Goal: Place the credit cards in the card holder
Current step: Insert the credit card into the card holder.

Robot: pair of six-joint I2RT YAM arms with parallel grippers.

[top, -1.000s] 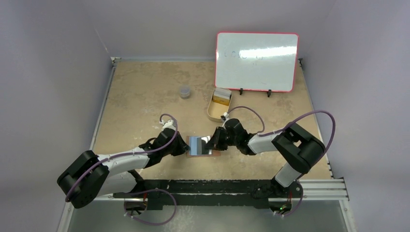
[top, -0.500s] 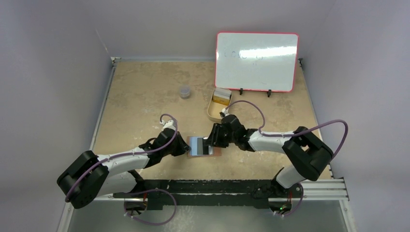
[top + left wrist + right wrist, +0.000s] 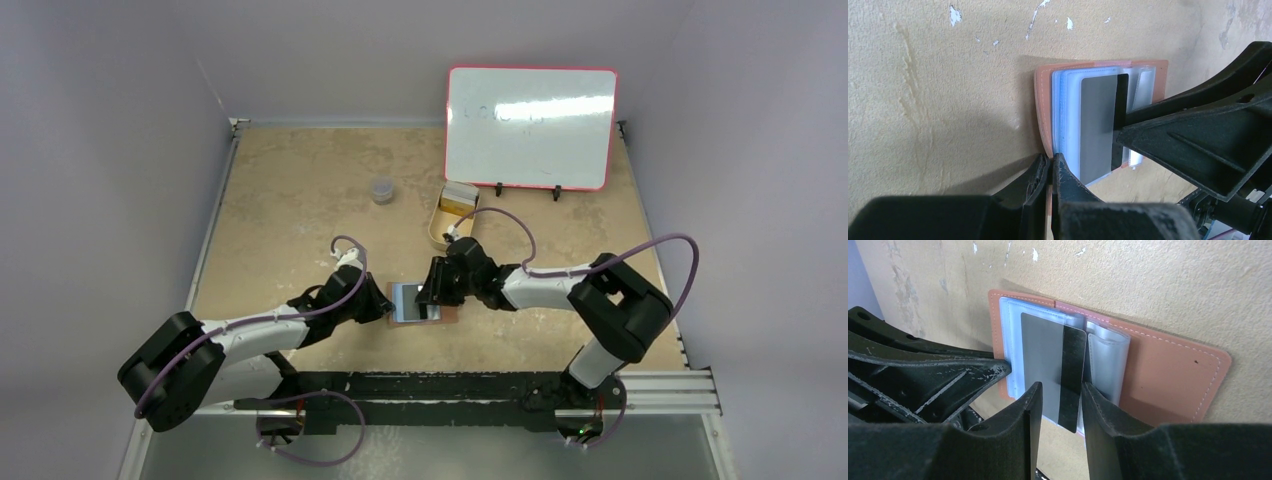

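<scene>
The card holder (image 3: 1168,375) lies open and flat on the table (image 3: 290,190), its reddish-brown cover down, near the middle of the near half between the two grippers. Clear plastic sleeves (image 3: 1105,360) are stacked on its inner face, bunched towards the left half. A grey credit card (image 3: 1043,360) with a black stripe along one long edge lies on top of the sleeves, its near end staying within the holder's near edge.

The left gripper (image 3: 1050,165) has its jaws pressed together on the left edge of the cover, pinching the leather between the tips. Its arm runs low from the near-left base, stretched rightwards and slightly far, with the wrist close to the table.

The right gripper (image 3: 1060,390) comes in from the right with its jaws apart, standing on either side of the card's striped end. Whether they touch the card cannot be told. Its arm rises from the near-right base to a bent elbow, then the forearm reaches left and down to the holder.

Farther back, a tan tin (image 3: 435,228) sits just beyond the right wrist. A small round jar (image 3: 381,190) stands to the tin's left, and a red-framed whiteboard (image 3: 530,125) is propped at the far right edge.
</scene>
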